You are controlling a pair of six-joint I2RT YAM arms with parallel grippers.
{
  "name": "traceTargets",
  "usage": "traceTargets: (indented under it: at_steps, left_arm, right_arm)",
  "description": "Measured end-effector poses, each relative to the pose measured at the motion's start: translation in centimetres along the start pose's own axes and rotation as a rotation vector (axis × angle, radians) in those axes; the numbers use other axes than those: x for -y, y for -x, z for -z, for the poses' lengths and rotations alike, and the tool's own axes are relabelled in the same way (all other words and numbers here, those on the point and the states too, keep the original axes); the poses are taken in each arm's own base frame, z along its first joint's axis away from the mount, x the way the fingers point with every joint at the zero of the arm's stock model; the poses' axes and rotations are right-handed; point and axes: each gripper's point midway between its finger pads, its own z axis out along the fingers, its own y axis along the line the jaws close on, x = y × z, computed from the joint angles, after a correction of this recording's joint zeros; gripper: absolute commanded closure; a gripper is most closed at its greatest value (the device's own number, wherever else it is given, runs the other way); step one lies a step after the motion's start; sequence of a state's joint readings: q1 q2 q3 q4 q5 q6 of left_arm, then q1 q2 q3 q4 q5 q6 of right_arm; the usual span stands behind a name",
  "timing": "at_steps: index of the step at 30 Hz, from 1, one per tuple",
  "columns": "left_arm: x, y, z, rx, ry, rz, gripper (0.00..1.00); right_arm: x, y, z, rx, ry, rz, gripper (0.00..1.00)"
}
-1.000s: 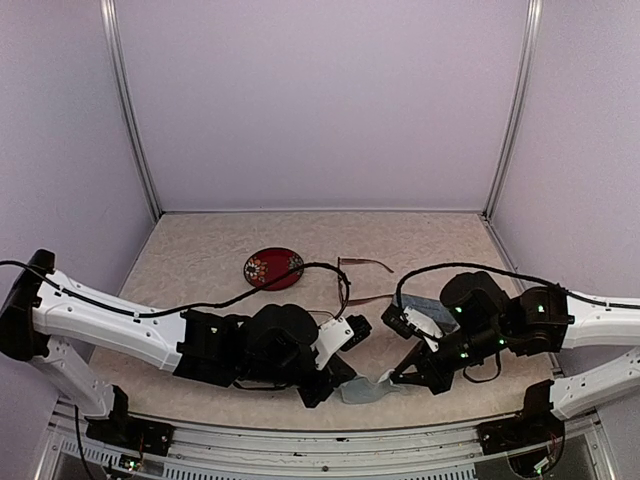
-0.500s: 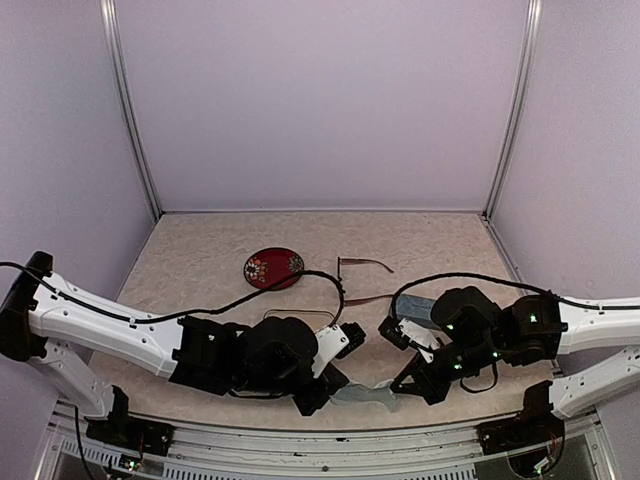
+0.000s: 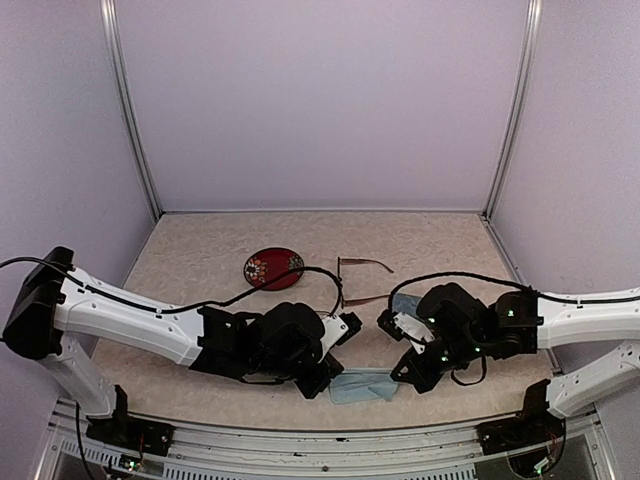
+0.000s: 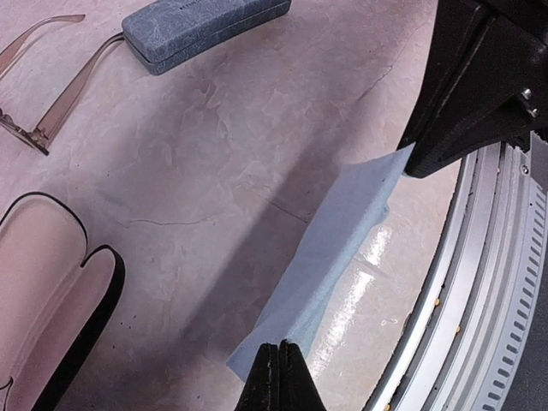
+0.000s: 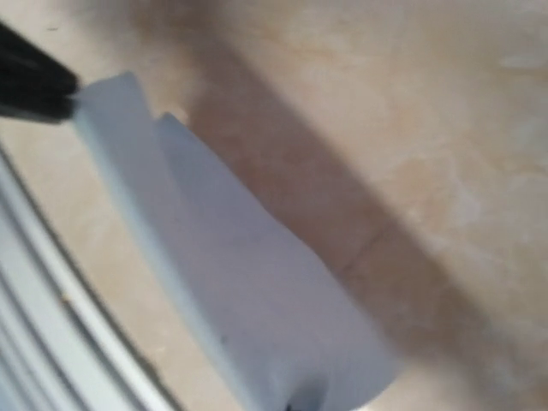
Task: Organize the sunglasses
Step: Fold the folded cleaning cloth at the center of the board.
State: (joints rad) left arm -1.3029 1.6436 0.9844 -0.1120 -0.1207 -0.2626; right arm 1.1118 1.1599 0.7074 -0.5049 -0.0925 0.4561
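Note:
The reddish-brown sunglasses [image 3: 361, 281] lie open mid-table, beyond both arms; the left wrist view shows them at its top left [image 4: 44, 96]. A light-blue cloth [image 3: 361, 386] is stretched low over the table near the front edge between my two grippers. My left gripper [image 3: 322, 383] is shut on one corner [image 4: 280, 355]. My right gripper [image 3: 401, 372] is shut on the opposite end [image 4: 409, 161]. In the right wrist view the cloth [image 5: 231, 282] fills the middle and hides almost all of the right fingers.
A grey-blue oblong case [image 4: 205, 30] lies beside the sunglasses, half hidden under the right arm [image 3: 405, 303]. An open black case with pink lining [image 4: 51, 282] sits under the left arm. A red oval case [image 3: 272, 268] lies further back. The table's metal front rail [image 4: 479, 291] runs beside the cloth.
Both grippers have come down and drawn slightly apart, and the right arm has shifted left. The cloth, crumpled a second ago, now hangs flatter between them.

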Motion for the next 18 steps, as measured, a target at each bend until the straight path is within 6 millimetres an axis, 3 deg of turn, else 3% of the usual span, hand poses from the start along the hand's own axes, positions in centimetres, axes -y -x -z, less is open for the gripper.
traceTargets:
  at_steps: [18]
  left_arm:
    - [-2.9,0.5,-2.1,-0.004,0.008,0.017,1.00]
  right_arm:
    - [3.6,1.7,-2.0,-0.031,-0.078,0.026,1.00]
